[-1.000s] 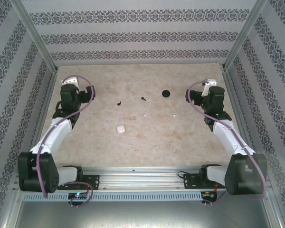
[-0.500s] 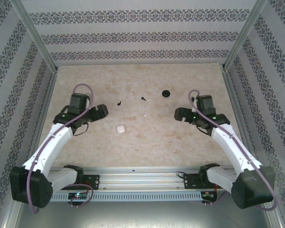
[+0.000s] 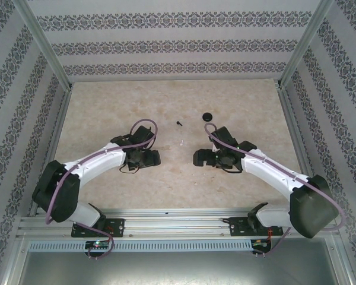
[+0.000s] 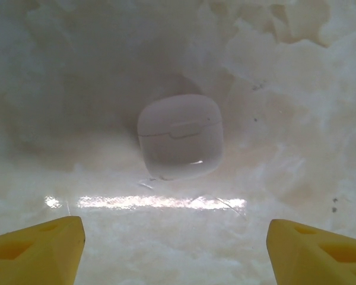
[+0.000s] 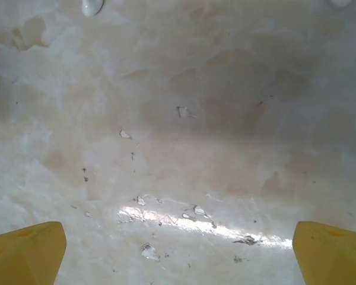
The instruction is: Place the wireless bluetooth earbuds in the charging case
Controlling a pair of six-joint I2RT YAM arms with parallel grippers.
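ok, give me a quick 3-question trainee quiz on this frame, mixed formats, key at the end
1. True or false: the small white rounded plastic charging case has its lid open.
2. In the left wrist view, the left gripper is: A) open, with the case lying ahead of its yellow fingertips; B) shut on the case; C) shut, holding nothing.
3. In the top view, which lies farther right: the tiny black stemmed earbud or the black round disc?

Key: 1. False, the lid is closed. 2. A. 3. The disc.
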